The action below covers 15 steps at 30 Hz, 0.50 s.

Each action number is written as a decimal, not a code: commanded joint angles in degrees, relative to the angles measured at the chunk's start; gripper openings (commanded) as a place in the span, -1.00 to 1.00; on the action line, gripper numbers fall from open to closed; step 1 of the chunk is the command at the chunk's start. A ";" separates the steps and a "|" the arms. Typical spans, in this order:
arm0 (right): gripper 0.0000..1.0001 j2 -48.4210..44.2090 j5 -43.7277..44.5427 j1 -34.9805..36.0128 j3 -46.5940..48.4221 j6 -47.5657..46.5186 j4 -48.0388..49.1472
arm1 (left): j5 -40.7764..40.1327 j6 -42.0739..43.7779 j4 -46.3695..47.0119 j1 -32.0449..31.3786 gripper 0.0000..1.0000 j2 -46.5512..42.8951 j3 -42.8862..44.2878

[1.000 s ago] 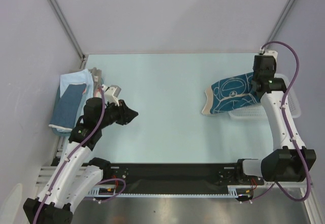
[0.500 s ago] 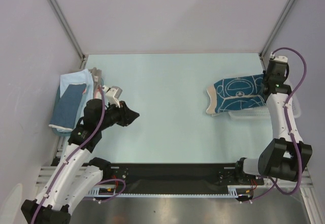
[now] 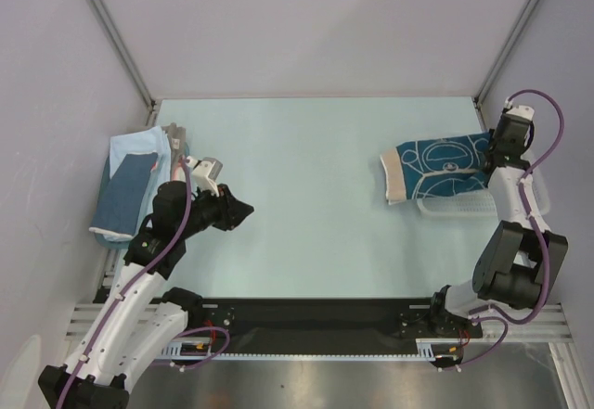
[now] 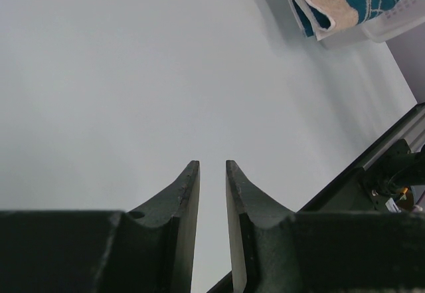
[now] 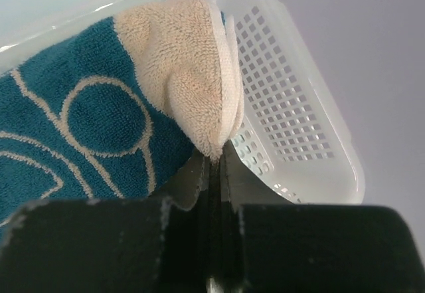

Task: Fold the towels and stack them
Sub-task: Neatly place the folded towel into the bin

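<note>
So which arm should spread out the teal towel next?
Right. The right tool pinches the teal towel by its tan end over the basket; the left tool is far off, holding nothing.

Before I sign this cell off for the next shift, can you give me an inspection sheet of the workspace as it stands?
Surface: pale blue table, bare across the middle.
Job's things: teal patterned towel lies partly over the basket and reaches out toward the middle; folded towels are piled at the left edge, darker blue on light blue.
Clutter: white mesh basket at the right edge; nothing else seen.
Grippers: left gripper open with nothing between its jaws, above the table; right gripper shut on the teal patterned towel's tan end.
Cables: purple cables run along both arms.
Surroundings: plain walls with metal frame posts; nothing else seen.
</note>
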 commanded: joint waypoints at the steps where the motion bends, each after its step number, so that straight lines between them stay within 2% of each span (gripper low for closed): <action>1: -1.00 1.43 2.42 -1.77 -0.05 -3.06 9.08 | -0.75 0.88 0.63 -0.39 -0.46 -0.79 -0.31; 15: -1.00 7.23 1.01 -5.47 0.12 -7.55 14.54 | -0.57 0.97 0.72 -1.01 -0.46 -0.27 -0.40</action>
